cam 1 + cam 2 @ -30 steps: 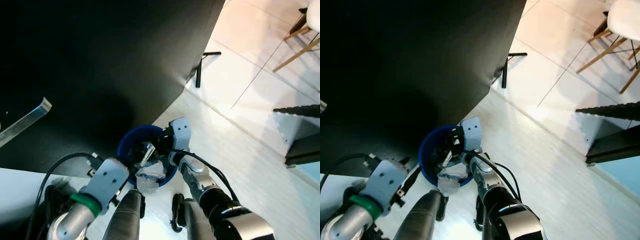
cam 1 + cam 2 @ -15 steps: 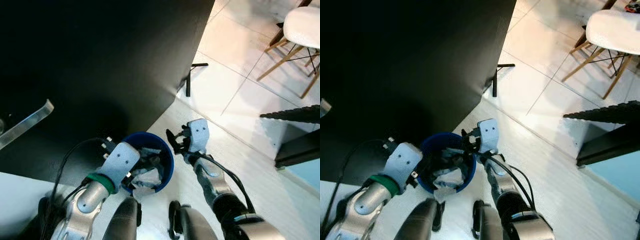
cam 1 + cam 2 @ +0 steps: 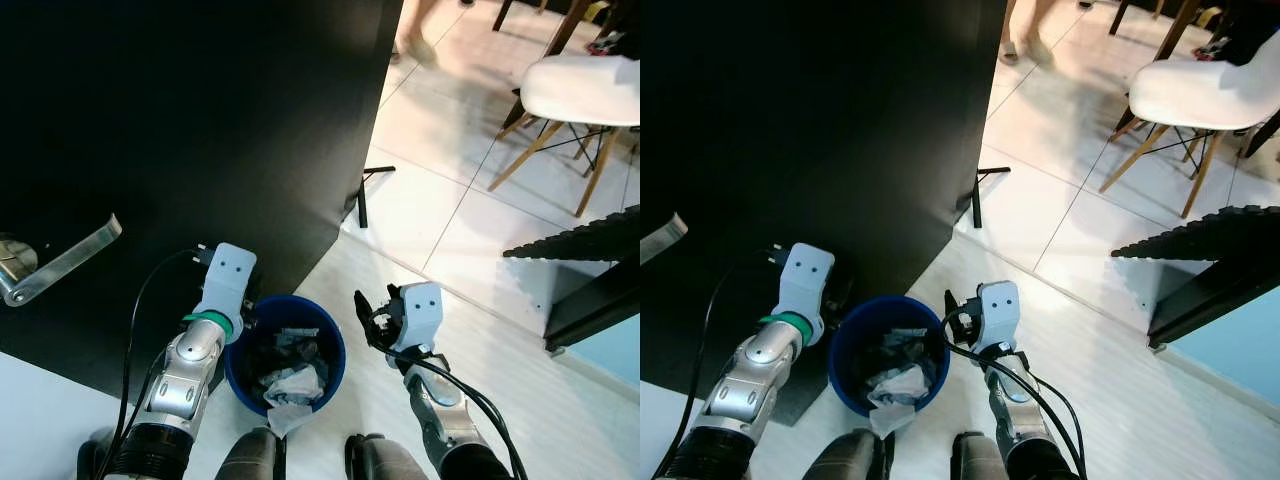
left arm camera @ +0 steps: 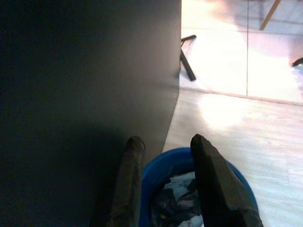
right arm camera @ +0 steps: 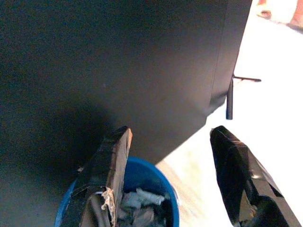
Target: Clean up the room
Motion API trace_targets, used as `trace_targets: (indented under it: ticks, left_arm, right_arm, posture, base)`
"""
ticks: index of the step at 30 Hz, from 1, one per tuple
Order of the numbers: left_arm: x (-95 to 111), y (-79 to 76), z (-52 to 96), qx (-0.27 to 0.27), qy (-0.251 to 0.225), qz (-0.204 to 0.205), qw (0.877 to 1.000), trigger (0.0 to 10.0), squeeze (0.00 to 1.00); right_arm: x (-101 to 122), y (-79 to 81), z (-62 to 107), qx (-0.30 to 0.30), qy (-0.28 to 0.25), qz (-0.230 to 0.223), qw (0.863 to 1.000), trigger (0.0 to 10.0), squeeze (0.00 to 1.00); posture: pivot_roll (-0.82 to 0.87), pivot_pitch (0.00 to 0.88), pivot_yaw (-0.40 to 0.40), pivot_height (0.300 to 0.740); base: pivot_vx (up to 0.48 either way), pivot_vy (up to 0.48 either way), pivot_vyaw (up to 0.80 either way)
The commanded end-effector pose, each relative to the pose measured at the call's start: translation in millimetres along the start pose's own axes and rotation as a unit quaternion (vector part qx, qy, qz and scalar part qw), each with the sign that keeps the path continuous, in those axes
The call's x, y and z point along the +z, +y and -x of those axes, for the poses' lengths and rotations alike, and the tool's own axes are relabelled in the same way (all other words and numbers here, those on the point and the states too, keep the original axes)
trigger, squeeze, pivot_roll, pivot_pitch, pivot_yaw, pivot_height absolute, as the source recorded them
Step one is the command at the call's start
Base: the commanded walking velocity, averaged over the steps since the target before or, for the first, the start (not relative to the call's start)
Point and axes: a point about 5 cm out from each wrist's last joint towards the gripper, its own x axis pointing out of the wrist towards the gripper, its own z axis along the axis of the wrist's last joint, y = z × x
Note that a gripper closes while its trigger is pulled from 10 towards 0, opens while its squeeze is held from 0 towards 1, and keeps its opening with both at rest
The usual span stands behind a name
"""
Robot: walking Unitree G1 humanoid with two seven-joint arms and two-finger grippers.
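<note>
A round blue bin [image 3: 337, 345] stands on the pale floor beside a black door, stuffed with crumpled paper and wrappers [image 3: 292, 376]. One white scrap [image 3: 284, 417] hangs over its near rim. My left gripper [image 3: 244, 322] sits at the bin's left rim. In the left wrist view its fingers [image 4: 129, 179] are apart and straddle the blue rim [image 4: 177, 154], one outside and one over the trash. My right gripper [image 3: 368, 318] hovers just right of the bin, open, with nothing between its fingers [image 5: 234, 165].
The black door [image 3: 200, 130] with a metal lever handle [image 3: 62, 258] fills the left. A black doorstop [image 3: 362, 203] stands at its corner. A white chair [image 3: 580, 88] and a person's feet [image 3: 415, 45] are beyond on the tiles. A dark ridged edge [image 3: 580, 238] juts in at right.
The camera has tilted up, showing more of the room. My right gripper came out of the bin and moved right. My left gripper moved to the bin's left rim.
</note>
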Motion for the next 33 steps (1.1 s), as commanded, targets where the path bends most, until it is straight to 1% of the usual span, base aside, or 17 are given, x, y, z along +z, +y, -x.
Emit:
trace_targets:
  ticks: [1, 3, 5, 7, 8, 9, 10, 12, 17, 22, 33]
  left_arm:
    - [-9, -1.6, 0.4, 0.0, 0.015, 0.005, 1.0, 10.0, 0.0]
    - [-9, -1.9, -0.6, 0.0, 0.013, 0.005, 1.0, 10.0, 0.0]
    - [-11, -2.3, 0.0, 0.002, 0.012, 0.005, 1.0, 10.0, 0.0]
    - [-12, -2.3, 0.6, 0.003, 0.011, 0.004, 1.0, 10.0, 0.0]
    - [-13, -2.3, 1.1, 0.003, 0.012, 0.004, 1.0, 10.0, 0.0]
    - [-13, -2.3, 1.1, 0.003, 0.012, 0.004, 1.0, 10.0, 0.0]
    - [-14, -2.3, 0.1, 0.004, 0.011, 0.004, 1.0, 10.0, 0.0]
    - [-16, -2.2, -1.4, 0.005, 0.009, 0.005, 1.0, 10.0, 0.0]
    - [-17, -2.8, -2.7, 0.005, 0.007, 0.003, 1.0, 10.0, 0.0]
    - [-17, -3.2, -3.1, 0.005, 0.007, 0.002, 1.0, 10.0, 0.0]
    - [-18, -2.9, -4.2, 0.005, 0.006, 0.001, 1.0, 10.0, 0.0]
  right_arm:
    - [2, 2.6, -2.6, 0.007, 0.001, 0.002, 1.0, 10.0, 0.0]
    - [5, 3.7, -4.9, 0.011, -0.002, 0.002, 1.0, 10.0, 0.0]
    - [10, 9.7, -9.3, 0.026, -0.008, -0.003, 1.0, 10.0, 0.0]
    - [11, 12.7, -10.3, 0.033, -0.01, -0.004, 0.999, 10.0, 0.0]
    - [10, 15.5, -10.6, 0.037, -0.003, 0.011, 0.999, 10.0, 0.0]
    - [10, 15.5, -10.6, 0.037, -0.003, 0.011, 0.999, 10.0, 0.0]
    - [9, 16.9, -10.2, 0.039, 0.001, 0.024, 0.999, 10.0, 0.0]
    - [7, 17.8, -8.9, 0.035, 0.001, 0.019, 0.999, 10.0, 0.0]
    - [6, 15.0, -8.1, 0.023, 0.007, 0.011, 1.0, 10.0, 0.0]
    - [7, 11.9, -8.4, 0.016, 0.008, -0.008, 1.0, 10.0, 0.0]
    - [6, 9.9, -8.4, 0.01, 0.012, -0.003, 1.0, 10.0, 0.0]
  posture:
    - [0.03, 0.03, 0.052, 0.74]
    - [0.03, 0.03, 0.052, 0.74]
    - [0.03, 0.033, 0.048, 0.74]
    - [0.04, 0.035, 0.048, 0.74]
    - [0.03, 0.037, 0.049, 0.74]
    - [0.03, 0.037, 0.049, 0.74]
    - [0.03, 0.039, 0.05, 0.74]
    - [0.03, 0.04, 0.051, 0.74]
    - [0.03, 0.046, 0.052, 0.74]
    - [0.03, 0.047, 0.051, 0.74]
    - [0.03, 0.049, 0.054, 0.74]
  base:
    - [-0.247, 0.0, 0.0]
    - [-0.247, 0.0, 0.0]
    - [-0.251, 0.0, 0.0]
    - [-0.249, 0.0, 0.0]
    - [-0.251, 0.0, 0.0]
    - [-0.251, 0.0, 0.0]
    - [-0.251, 0.0, 0.0]
    - [-0.304, 0.0, 0.43]
    - [-0.304, 0.0, 0.72]
    - [-0.296, 0.0, 0.0]
    - [-0.294, 0.0, 0.0]
